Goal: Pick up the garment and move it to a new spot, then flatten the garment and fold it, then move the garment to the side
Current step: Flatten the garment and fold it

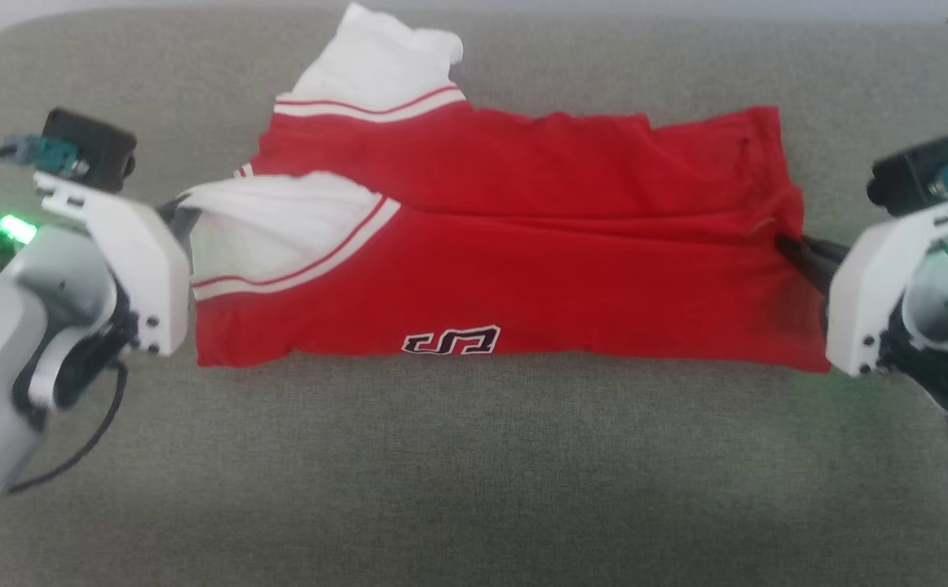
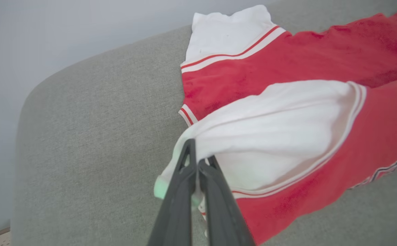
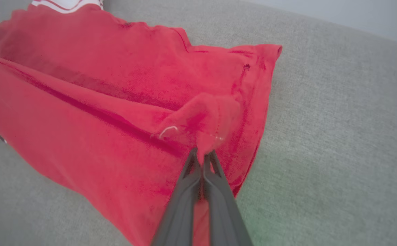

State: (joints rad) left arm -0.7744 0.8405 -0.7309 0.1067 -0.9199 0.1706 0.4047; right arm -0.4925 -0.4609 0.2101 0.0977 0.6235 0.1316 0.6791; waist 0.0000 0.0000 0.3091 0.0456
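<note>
Nearest the robot there was bare grey cushion (image 1: 474,473), and then the front edge of the garment (image 1: 522,269), a straight red fold with the black-and-white lettering (image 1: 451,340) peeking out along it. The garment lay stretched left to right across the middle of the cushion, sleeves toward the robot's left, hem toward its right. At the left end, the left hand (image 1: 184,214) was clamped tight on the edge of the near white sleeve (image 1: 270,236); the left wrist view had its two dark fingers (image 2: 184,191) pressed together with white cloth caught between them. Over on the right, the right hand (image 1: 782,242) was pinched closed on a small bunch of red fabric at the hem, and the right wrist view showed that bunch puckered up just beyond the tips. A dark crease ran lengthwise between the two hands. Beyond it lay the back layer of red, rumpled along its far edge, and furthest off the far white sleeve (image 1: 376,65) poked up toward the rear of the cushion.
</note>
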